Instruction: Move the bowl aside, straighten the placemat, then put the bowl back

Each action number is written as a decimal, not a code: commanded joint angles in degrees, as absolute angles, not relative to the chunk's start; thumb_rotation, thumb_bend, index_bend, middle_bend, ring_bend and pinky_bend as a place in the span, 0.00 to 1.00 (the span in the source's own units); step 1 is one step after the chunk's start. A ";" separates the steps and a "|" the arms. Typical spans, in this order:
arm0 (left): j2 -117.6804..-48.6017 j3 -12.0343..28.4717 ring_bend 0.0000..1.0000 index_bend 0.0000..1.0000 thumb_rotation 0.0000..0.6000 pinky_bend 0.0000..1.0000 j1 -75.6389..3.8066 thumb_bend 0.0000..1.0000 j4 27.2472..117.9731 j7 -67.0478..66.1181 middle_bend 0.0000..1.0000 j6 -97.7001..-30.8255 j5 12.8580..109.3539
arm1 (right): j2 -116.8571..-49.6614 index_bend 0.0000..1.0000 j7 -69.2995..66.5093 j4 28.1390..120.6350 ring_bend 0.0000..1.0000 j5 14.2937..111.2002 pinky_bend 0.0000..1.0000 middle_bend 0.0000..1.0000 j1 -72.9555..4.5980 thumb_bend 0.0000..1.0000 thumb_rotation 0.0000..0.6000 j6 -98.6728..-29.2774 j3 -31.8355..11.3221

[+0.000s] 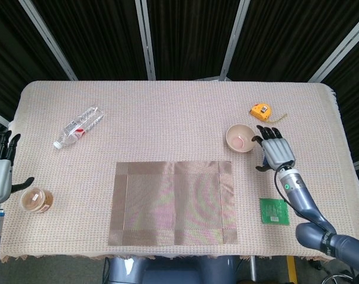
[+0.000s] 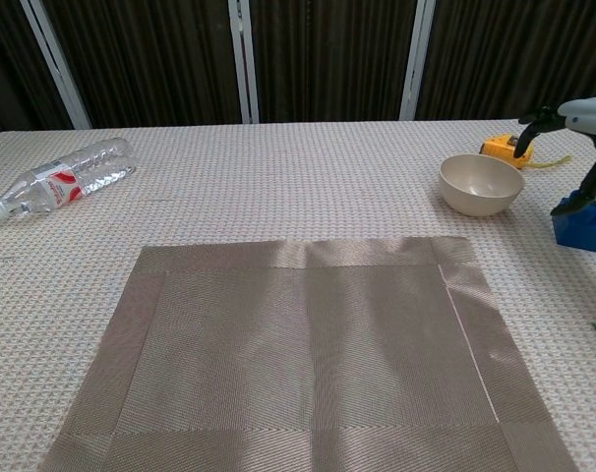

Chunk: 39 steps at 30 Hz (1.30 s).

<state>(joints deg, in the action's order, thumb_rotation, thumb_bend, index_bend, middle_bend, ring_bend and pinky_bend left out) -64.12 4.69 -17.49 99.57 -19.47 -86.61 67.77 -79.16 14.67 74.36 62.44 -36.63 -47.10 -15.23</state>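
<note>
The bowl (image 1: 241,138) stands upright on the table (image 1: 167,112), off the placemat (image 1: 173,203), just past the mat's far right corner. The mat lies flat near the front edge, its sides roughly square to the table; faint creases run across it in the chest view.

The right hand (image 1: 275,151) hovers just right of the bowl, palm down, fingers (image 1: 268,134) spread and holding nothing. Its thumb side faces the bowl, but whether it touches the rim I cannot tell. In the chest view the same hand (image 2: 583,138) shows at the right edge, raised above the blue block (image 2: 580,221) and partly covering it.

The left hand (image 1: 0,173) sits at the far left edge of the head view, beyond the table's side, fingers apart and empty.

A yellow tape measure (image 1: 261,111) lies behind the bowl to the right. A green board (image 1: 275,211) lies right of the mat, near the front. A plastic bottle (image 1: 77,126) lies on its side at the far left, and a small round container (image 1: 36,199) stands near the front left corner, close to the left hand.
</note>
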 commanded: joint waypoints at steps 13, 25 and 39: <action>-64.63 5.84 0.00 0.00 1.00 0.00 -16.55 0.08 98.42 -18.61 0.00 -85.49 68.67 | -91.93 0.39 16.50 57.59 0.00 57.29 0.00 0.00 -44.26 0.18 1.00 -42.05 -15.59; -64.81 6.31 0.00 0.00 1.00 0.00 -15.59 0.10 98.74 -18.50 0.00 -85.51 69.91 | -97.61 0.66 12.27 49.38 0.00 60.23 0.00 0.00 -45.66 0.30 1.00 -41.75 -14.39; -64.44 6.29 0.00 0.00 1.00 0.00 -15.13 0.10 99.58 -17.51 0.00 -84.49 71.23 | -93.13 0.68 3.95 55.98 0.00 70.89 0.00 0.00 -42.01 0.31 1.00 -54.78 -12.68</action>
